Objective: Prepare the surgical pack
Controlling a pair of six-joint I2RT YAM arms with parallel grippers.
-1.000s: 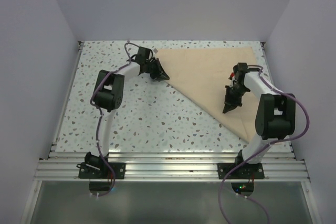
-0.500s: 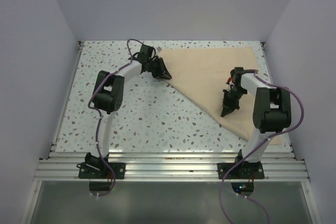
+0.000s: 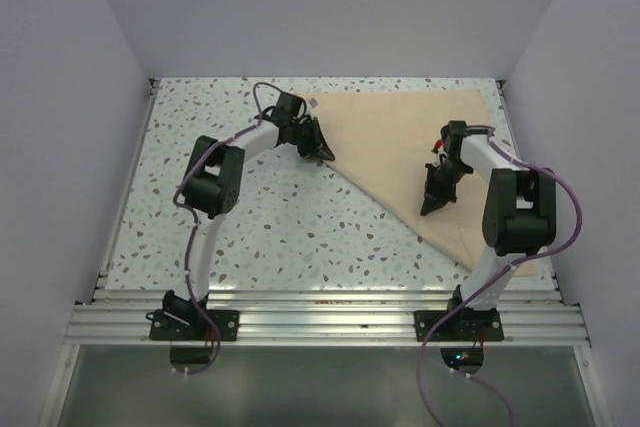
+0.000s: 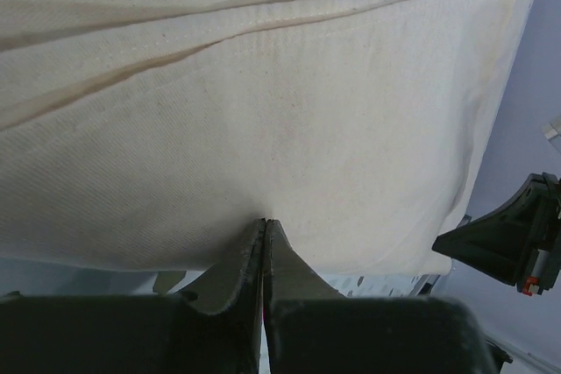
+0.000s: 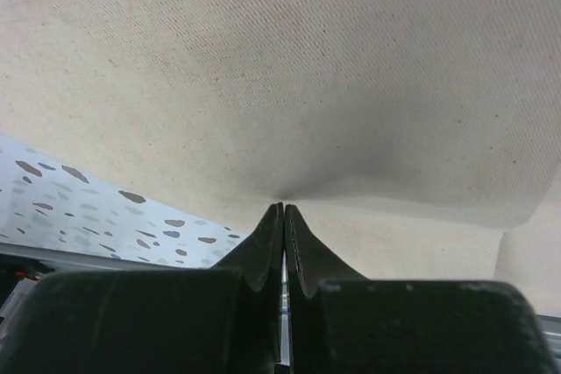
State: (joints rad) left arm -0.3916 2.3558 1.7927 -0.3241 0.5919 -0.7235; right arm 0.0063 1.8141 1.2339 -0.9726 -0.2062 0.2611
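The tan cloth sheet (image 3: 410, 132) lies as a triangle over the far right part of the worktop (image 3: 250, 227). One side runs along the far edge and one along the right edge. Its slanted side runs from the middle of the far edge towards the near right corner.

The left fingers (image 3: 322, 148) are pressed together on the slanted side near its far end. The left wrist view shows the cloth puckering at their tips.

The right fingers (image 3: 433, 205) are also closed on a pinch of cloth, just inside the slanted side and nearer the near right corner.
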